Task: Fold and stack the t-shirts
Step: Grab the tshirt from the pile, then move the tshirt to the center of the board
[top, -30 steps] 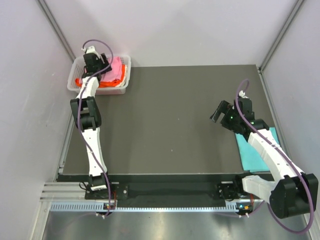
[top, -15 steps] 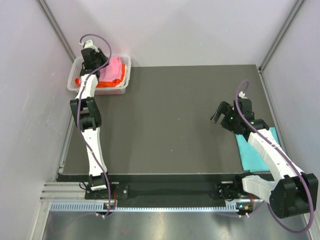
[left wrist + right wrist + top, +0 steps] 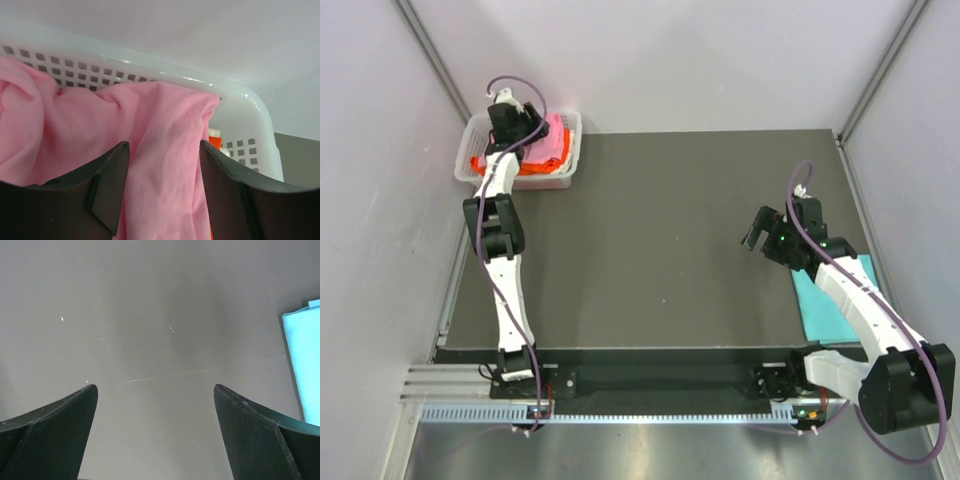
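The light pink t-shirt [image 3: 556, 140] lies crumpled in the white mesh basket [image 3: 576, 122] at the table's back left, on top of the bright orange t-shirt [image 3: 532, 168]. My left gripper [image 3: 528, 130] is open over the basket. In the left wrist view its fingers [image 3: 107, 185] straddle a fold of the pink t-shirt [image 3: 165, 200], and a bit of the orange t-shirt [image 3: 215, 142] shows beside it. The teal t-shirt [image 3: 830, 300] lies folded flat at the table's right edge. My right gripper [image 3: 753, 229] is open and empty above the bare table, left of the teal t-shirt [image 3: 306, 365].
The dark table top [image 3: 660, 230] lies between the arms. The basket wall [image 3: 250, 107] stands close behind the left gripper's fingers. Grey walls enclose the table at the back and on both sides.
My left gripper has shifted a little back and then forward again over the basket, and is closing at the pink t-shirt. The right arm has barely moved.
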You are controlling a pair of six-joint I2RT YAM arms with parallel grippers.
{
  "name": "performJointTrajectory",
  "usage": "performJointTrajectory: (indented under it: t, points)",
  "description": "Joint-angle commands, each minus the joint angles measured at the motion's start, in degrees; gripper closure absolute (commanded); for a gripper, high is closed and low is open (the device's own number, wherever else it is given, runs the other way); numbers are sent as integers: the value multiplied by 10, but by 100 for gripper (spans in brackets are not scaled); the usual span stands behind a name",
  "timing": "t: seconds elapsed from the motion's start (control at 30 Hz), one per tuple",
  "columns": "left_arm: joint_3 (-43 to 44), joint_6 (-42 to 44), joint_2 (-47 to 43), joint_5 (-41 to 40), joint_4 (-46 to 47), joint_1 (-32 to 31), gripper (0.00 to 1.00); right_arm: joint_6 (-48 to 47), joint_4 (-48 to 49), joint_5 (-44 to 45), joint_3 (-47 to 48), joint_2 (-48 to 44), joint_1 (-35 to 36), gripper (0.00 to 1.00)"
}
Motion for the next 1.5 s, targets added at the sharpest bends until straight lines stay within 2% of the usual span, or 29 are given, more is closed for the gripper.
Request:
performJointTrajectory:
  t: [0.0, 0.27, 0.37, 0.4, 0.57, 0.97, 1.1, 1.17, 1.3, 1.47]
  points:
    - [4, -12, 22, 23, 43, -6, 39, -16, -5, 2, 31, 7, -6, 0]
    - [38, -44, 52, 47, 48, -10, 55, -23, 0, 3, 46, 36, -7, 0]
    - [54, -47, 46, 55, 47, -9, 84, -27, 0, 2, 52, 45, -8, 0]
    - [56, -53, 42, 53, 49, -9, 100, -29, 0, 3, 53, 47, -6, 0]
    - [47, -73, -12, 44, 64, -17, 100, -30, 8, -12, 55, 57, -7, 0]
    - [42, -54, -165, 37, 64, -55, 100, -34, 31, -42, 44, 57, -9, 0]
    - [52, -122, -215, 53, 104, -55, 100, -44, 18, -55, 62, 64, -15, 0]
    - [66, -170, -230, 65, 117, -56, 100, -51, 1, -80, 89, 87, -26, 0]
    - [80, -201, -295, 77, 104, -75, 100, -73, -49, -147, 137, 139, -35, 0]
    - [12, -247, -377, 151, 111, -122, 100, -80, -60, -157, 145, 143, -33, 0]
